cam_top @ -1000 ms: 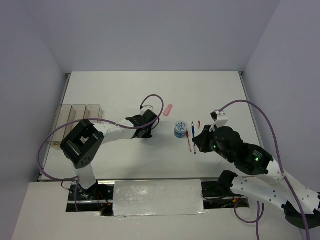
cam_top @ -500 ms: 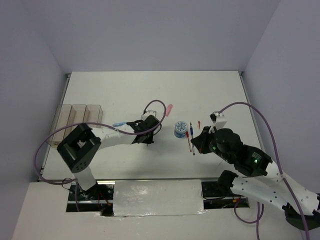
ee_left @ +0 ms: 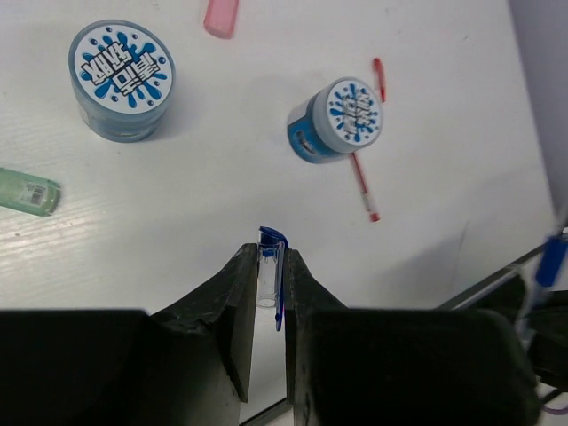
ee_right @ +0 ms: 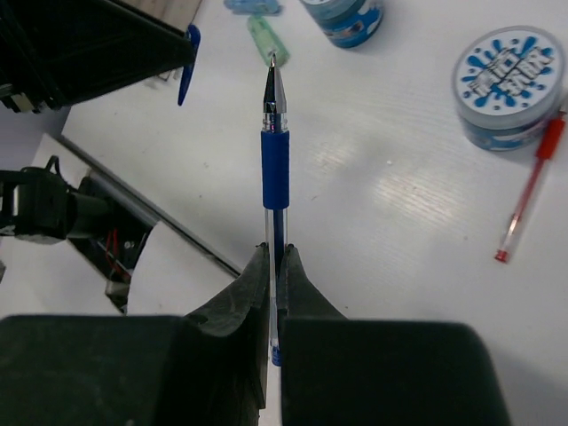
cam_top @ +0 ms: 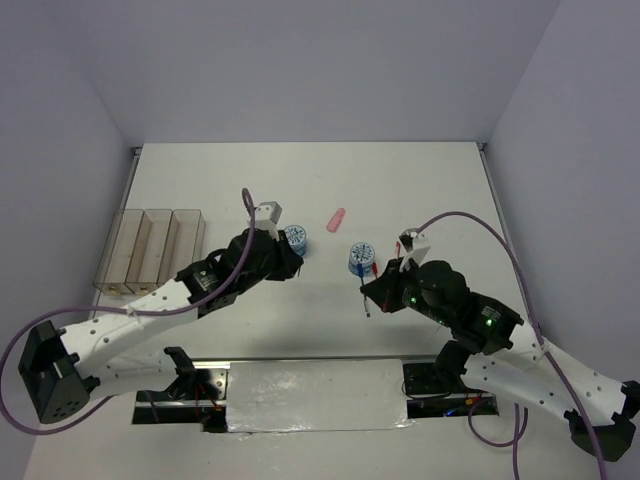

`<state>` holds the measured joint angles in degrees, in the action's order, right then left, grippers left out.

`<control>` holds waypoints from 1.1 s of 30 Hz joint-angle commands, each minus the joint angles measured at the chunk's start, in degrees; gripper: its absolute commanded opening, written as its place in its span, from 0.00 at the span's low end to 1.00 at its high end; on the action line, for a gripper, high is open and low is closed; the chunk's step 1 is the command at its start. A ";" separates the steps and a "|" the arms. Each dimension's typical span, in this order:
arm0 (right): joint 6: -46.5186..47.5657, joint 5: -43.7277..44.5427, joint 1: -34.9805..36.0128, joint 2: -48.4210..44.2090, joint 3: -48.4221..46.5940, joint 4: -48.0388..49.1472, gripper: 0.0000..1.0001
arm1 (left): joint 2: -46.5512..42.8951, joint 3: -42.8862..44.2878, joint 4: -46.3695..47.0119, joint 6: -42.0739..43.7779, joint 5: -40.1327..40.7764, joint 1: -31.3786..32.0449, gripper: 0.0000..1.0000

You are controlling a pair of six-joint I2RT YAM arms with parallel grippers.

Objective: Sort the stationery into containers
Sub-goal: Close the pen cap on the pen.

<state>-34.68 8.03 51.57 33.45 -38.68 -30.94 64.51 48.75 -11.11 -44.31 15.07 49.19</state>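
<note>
With left end effector [ee_left: 268,264] clenched on pen cap [ee_left: 269,238], right end effector [ee_right: 275,257] on blue pen [ee_right: 275,169] — carry level to bins [cam_top: 147,250], frame left.

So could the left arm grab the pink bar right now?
Probably not yet. The pink bar lies in the open with nothing on it, but the left gripper is shut on a pen cap, so it would need to drop that first.

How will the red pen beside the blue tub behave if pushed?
Red pen looks thin, round, stiff: probably light and apt to roll sideways. One end sits right by the blue tub, which may make it pivot.
</note>
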 commanded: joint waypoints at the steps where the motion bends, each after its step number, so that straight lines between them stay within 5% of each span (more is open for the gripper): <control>1: -0.47 -6.36 -0.07 1.52 2.28 10.27 0.00 | -4.30 -1.46 5.99 -4.20 -0.65 -0.32 0.00; 9: -7.59 -17.87 1.59 5.39 10.81 31.36 0.00 | -13.34 -4.36 16.64 -8.85 2.15 -0.32 0.00; 13: -9.01 -13.93 7.90 7.94 12.49 42.25 0.00 | -15.38 -6.38 22.18 -9.91 4.26 -0.32 0.00; 19: -7.95 -6.02 14.08 14.35 8.71 44.47 0.00 | -19.16 -11.48 31.76 -11.32 3.39 -0.23 0.00; 33: -4.44 -2.84 14.26 17.70 4.14 45.53 0.00 | -20.57 -12.98 32.21 -12.37 3.65 -0.23 0.00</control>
<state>-40.88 4.01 65.39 50.39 -31.16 11.07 44.23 35.97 17.04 -55.77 18.09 49.15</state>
